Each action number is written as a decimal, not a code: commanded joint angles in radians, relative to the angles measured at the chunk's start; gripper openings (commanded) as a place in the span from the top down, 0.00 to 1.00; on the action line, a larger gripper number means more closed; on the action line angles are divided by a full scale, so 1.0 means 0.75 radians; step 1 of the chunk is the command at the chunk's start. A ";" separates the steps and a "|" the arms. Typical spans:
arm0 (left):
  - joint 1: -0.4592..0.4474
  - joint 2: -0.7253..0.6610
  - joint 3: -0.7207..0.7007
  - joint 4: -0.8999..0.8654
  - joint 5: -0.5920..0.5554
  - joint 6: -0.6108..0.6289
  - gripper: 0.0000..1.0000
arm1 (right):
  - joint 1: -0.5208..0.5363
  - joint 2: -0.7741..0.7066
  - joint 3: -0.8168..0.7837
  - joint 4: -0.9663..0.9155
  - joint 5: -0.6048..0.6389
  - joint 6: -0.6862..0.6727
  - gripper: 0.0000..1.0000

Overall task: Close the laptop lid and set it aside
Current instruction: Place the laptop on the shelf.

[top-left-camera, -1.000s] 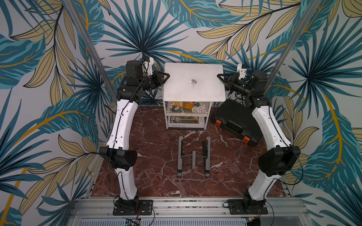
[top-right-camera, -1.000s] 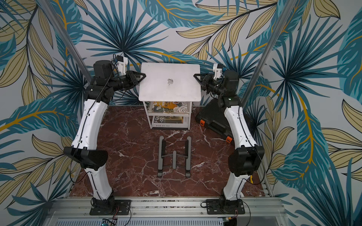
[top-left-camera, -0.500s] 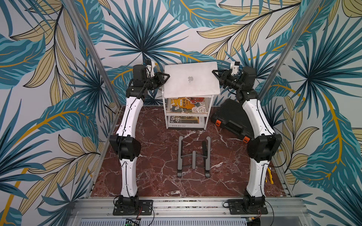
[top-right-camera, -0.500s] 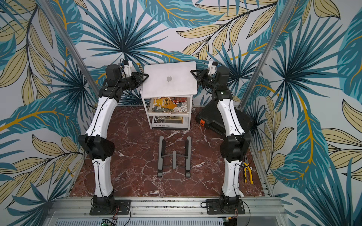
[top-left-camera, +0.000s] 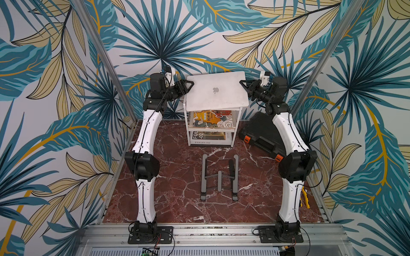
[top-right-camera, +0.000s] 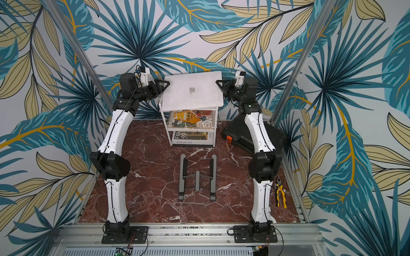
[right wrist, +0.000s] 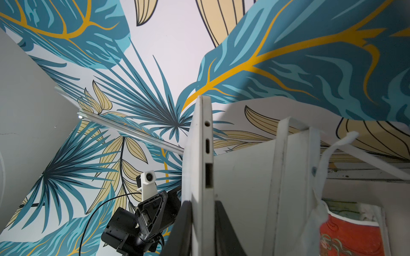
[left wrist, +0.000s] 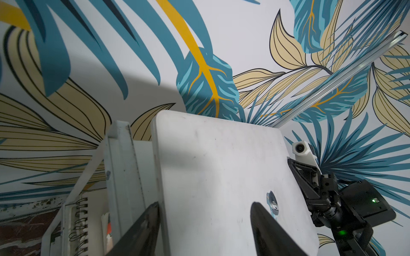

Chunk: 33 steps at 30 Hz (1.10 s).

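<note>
Left gripper (top-left-camera: 188, 85) is at the left edge of the laptop (top-left-camera: 221, 97) with jaws apart: in the left wrist view one of its fingers (left wrist: 142, 230) is below that edge and the other above the lid, neither pinching. Laptop is shut, the laptop lid (top-right-camera: 195, 99) facing up, logo showing. It is over the top of the white shelf unit (left wrist: 121, 168) at the far middle of the scene, a bit skewed to the shelf, near right corner overhanging. Can't tell if it rests fully flat. Right gripper (top-left-camera: 244, 84) is clamped on the laptop's right edge, a finger (right wrist: 184, 226) on each face. Black case (top-left-camera: 261, 135) is just right of the shelf, and the folding stand (top-left-camera: 218, 177) is at near centre, bare.

Step looks like the release onto the shelf top. To do it well:
- Draw the left gripper straight out to the left, so the lower finger doesn't catch the edge or shove the laptop.
- Have the right gripper square and seat the laptop flat before letting go, then back out to the right.
- Don't lift on exit, since that overhang could tip it
</note>
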 commanded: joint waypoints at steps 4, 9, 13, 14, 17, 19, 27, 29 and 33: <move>0.032 -0.173 0.001 0.133 -0.025 0.124 0.28 | -0.051 -0.014 -0.027 0.012 0.096 -0.031 1.00; 0.036 -0.259 -0.098 -0.044 -0.022 0.289 0.30 | -0.053 -0.014 -0.056 0.013 0.075 -0.019 1.00; 0.036 -0.445 -0.454 0.073 -0.035 0.353 0.28 | -0.061 -0.026 -0.150 0.054 0.068 -0.027 1.00; 0.036 -0.477 -0.530 0.104 -0.038 0.367 0.28 | -0.063 -0.021 -0.165 0.058 0.060 -0.028 1.00; 0.036 -0.528 -0.651 0.106 -0.035 0.410 0.28 | -0.080 -0.025 -0.235 0.074 0.057 -0.020 1.00; 0.036 -0.540 -0.707 0.121 -0.023 0.418 0.28 | -0.086 -0.041 -0.290 0.102 0.063 -0.014 1.00; 0.035 -0.569 -0.815 0.229 0.000 0.384 0.27 | -0.085 -0.102 -0.324 0.058 0.136 -0.019 1.00; 0.030 -0.577 -0.819 0.218 -0.005 0.411 0.26 | -0.082 -0.119 -0.328 0.014 0.166 -0.015 1.00; 0.029 -0.583 -0.818 0.176 -0.010 0.449 0.25 | -0.064 -0.136 -0.329 -0.035 0.208 0.007 1.00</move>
